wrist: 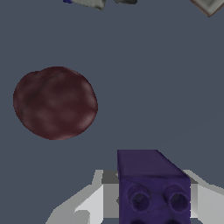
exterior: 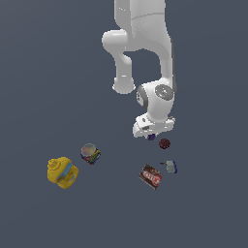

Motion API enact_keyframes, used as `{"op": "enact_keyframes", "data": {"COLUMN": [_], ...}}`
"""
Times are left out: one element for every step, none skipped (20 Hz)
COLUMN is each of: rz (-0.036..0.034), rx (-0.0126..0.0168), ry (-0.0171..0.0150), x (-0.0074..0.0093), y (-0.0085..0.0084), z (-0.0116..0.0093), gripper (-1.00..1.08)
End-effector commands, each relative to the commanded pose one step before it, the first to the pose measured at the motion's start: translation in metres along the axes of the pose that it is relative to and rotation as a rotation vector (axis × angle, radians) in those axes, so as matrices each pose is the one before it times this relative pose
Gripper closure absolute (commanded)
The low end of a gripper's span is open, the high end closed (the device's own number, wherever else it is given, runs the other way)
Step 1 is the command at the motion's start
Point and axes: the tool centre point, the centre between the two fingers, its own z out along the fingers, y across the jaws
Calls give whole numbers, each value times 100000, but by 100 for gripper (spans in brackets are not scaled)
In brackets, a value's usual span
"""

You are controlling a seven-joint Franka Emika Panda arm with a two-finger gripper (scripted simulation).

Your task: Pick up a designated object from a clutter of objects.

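The designated object, a tiny dark purple studded block (wrist: 153,188), sits between my gripper's (wrist: 154,199) two pale fingers, which lie flush against its sides with no gap showing. In the exterior view the gripper (exterior: 150,135) is low over the floor and only a sliver of the purple block (exterior: 152,138) shows under the hand. The dark red ball (exterior: 164,143) lies just to the exterior view's right of it, apart from the gripper, and also shows large in the wrist view (wrist: 54,103).
A grey-blue piece (exterior: 170,166) and a brown-red box (exterior: 151,176) lie nearer the camera. A multicoloured can (exterior: 90,153) and a yellow jug shape with a blue band (exterior: 62,172) lie at the exterior view's left.
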Motion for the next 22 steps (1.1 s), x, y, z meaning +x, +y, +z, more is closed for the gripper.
{"op": "enact_keyframes", "data": {"rz": [16,0,0,0,0,0,0,0,-30,0,-7,0,-9,0,-8,-6,0,-7,-4,0,-1,0], "rx": [-77,0,0,0,0,0,0,0,62,0,68,0,96,0,95,67,0,94,66,0,66,0], "ry": [83,0,0,0,0,0,0,0,0,0,10,0,18,0,21,16,0,24,18,0,20,0], "x": [-304,-157,-168,-180,-191,-202,-213,-223,-228,-228,-230,-230,-234,-234,-240,-243,-246,-256,-261,-258,-258,-251], "y": [772,366,392,419,445,472,498,521,524,533,540,539,552,550,569,577,583,612,627,619,626,610], "z": [-1110,-521,-560,-600,-640,-681,-722,-759,-779,-786,-797,-803,-820,-827,-849,-866,-883,-914,-940,-938,-932,-921], "gripper": [108,108,108,108,108,108,108,108,108,108,108,108,108,108,108,108,108,108,108,108,108,108]}}
